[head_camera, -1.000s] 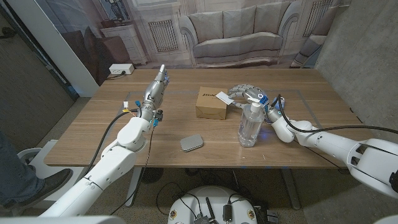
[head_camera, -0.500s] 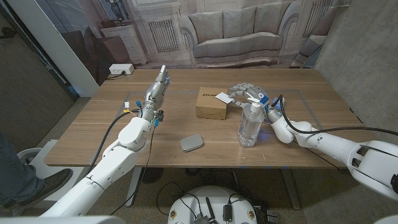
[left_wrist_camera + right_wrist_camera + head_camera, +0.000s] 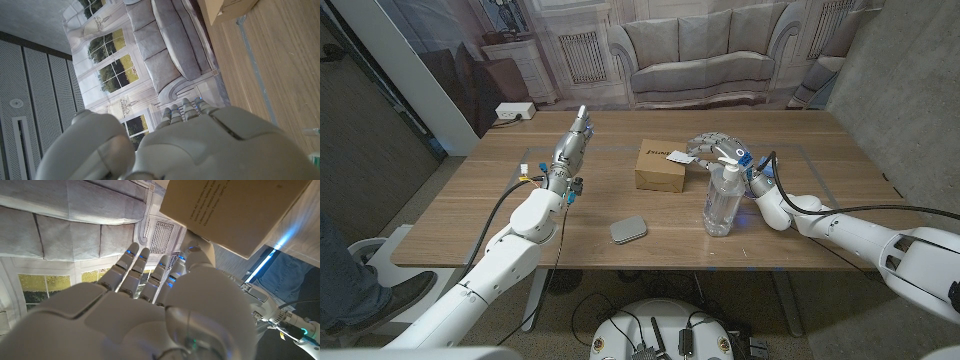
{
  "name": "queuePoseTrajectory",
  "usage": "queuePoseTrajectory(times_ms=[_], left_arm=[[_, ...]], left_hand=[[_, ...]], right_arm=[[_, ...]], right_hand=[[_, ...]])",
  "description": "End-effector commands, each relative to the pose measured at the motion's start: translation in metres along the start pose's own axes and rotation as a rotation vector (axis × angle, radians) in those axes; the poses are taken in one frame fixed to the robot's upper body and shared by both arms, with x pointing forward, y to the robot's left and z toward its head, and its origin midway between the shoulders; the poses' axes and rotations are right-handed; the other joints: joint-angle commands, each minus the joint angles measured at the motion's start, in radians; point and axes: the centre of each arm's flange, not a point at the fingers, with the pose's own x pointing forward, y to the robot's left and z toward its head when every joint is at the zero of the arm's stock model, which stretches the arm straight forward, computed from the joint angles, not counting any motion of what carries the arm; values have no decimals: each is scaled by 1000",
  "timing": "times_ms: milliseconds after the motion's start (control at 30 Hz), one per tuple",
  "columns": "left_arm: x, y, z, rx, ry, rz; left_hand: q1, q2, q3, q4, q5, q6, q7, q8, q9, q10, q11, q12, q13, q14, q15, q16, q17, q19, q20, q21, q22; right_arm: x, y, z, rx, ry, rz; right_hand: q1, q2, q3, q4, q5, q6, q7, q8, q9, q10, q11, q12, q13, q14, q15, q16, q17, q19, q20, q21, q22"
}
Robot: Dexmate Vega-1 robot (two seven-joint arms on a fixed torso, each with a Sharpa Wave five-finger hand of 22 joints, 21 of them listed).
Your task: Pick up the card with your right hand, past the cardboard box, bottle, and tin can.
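Three obstacles stand on the wooden table (image 3: 470,215): a cardboard box (image 3: 659,166) near its middle, a clear pump bottle (image 3: 722,200) toward the near edge on the robot's right, and a flat grey tin can (image 3: 628,229) close to the near edge. Over the box's top right corner is the white card (image 3: 679,156), held in the right hand. Reaching in from behind the bottle, the right hand (image 3: 712,147) hovers with its fingers and thumb closed on the card's edge. In the right wrist view the fingers (image 3: 131,265) lie side by side and slightly spread, pointing at the box face (image 3: 235,207), with nothing visibly between them. Well apart, by the table's left edge, the left hand (image 3: 572,142) is raised with fingers straight and nothing held. My judgement is that the approach is done and the card is grasped: the next move calls for lifting it clear without brushing the bottle's pump.
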Motion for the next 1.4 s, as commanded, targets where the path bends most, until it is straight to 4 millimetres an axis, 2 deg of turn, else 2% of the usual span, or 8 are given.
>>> queuePoseTrajectory(times_ms=[33, 300, 800, 1400], left_arm=[[6, 4, 2, 1, 0, -5], [11, 9, 5, 2, -9, -11], [19, 10, 5, -6, -20, -27], [16, 9, 3, -14, -24, -25]], left_hand=[[3, 8, -5, 0, 7, 3, -3, -3, 4, 5, -3, -3, 3, -3, 2, 0, 4, -12, -50, -4, 6], [4, 9, -7, 0, 7, 3, -4, -3, 4, 5, -4, -4, 3, -3, 1, -1, 4, -12, -51, -5, 6], [5, 11, -9, 0, 7, 3, -3, -3, 4, 6, -1, -4, 3, -3, 2, -1, 4, -11, -50, -7, 6], [6, 12, -12, 0, 7, 4, -3, -3, 4, 6, 0, -5, 3, -3, 2, -1, 4, -10, -49, -8, 6]], right_arm=[[4, 2, -1, 6, 14, -7], [5, -1, 0, -5, 17, -10], [10, -19, 0, 1, 74, 28], [10, -29, -2, 10, 94, 26]], right_hand=[[5, 7, 9, -3, -5, 12, -2, 11, 7, 12, 3, 3, 4, 10, -159, 6, 1, 6, -128, 0, 3], [10, 9, 9, -4, -9, 16, -2, 20, 15, 13, 3, 2, 5, 11, -160, 6, 2, 7, -129, 0, 4], [18, 8, 5, -5, -19, 18, -2, 37, 32, 18, 4, 0, 5, 12, -156, 4, 2, 7, -120, -1, 4], [21, 8, 1, -3, -27, 15, -2, 52, 49, 19, 4, -2, 5, 8, -154, 1, 3, 5, -115, -3, 5]])
